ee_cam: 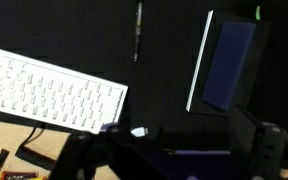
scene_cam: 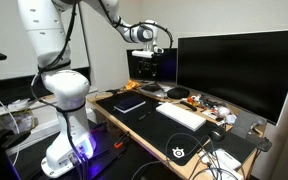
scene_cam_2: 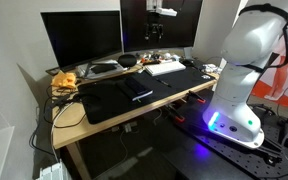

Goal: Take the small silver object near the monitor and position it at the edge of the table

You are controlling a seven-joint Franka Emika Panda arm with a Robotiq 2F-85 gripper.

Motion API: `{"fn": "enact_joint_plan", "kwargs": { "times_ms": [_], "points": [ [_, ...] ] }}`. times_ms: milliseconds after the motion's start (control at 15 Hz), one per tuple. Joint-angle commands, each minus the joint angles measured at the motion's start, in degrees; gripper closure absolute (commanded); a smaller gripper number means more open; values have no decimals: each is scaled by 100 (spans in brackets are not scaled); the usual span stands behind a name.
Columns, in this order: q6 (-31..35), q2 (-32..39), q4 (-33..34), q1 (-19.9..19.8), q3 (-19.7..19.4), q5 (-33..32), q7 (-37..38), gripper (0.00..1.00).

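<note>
Evidently at approach stage: claw (scene_cam: 152,42) hangs wide open and empty, still high above the table.

opposite table (scene_cam_2: 77,117) ends, wrist looking down

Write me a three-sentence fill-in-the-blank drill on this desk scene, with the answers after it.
1. The keyboard on the desk is ____ in colour.
2. The gripper hangs ____ the table, not touching it.
3. The mat under the dark notebook is ____.
Missing words: white; above; black.
</note>
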Motion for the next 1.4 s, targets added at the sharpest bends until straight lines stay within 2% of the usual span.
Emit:
{"fn": "enact_joint_plan", "kwargs": {
  "times_ms": [0, 333, 1133, 1267, 1333],
  "points": [
    [466, 544, 300, -15, 126, -53, -26, 0],
    [902, 1350, 801, -46, 254, -41, -90, 0],
    [660, 3117, 2700, -219, 416, -3, 45, 0],
    [597, 3159, 2775, -221, 425, -32, 86, 0],
    [842, 3079, 2543, -216, 428, -77, 34, 0]
  ]
}}
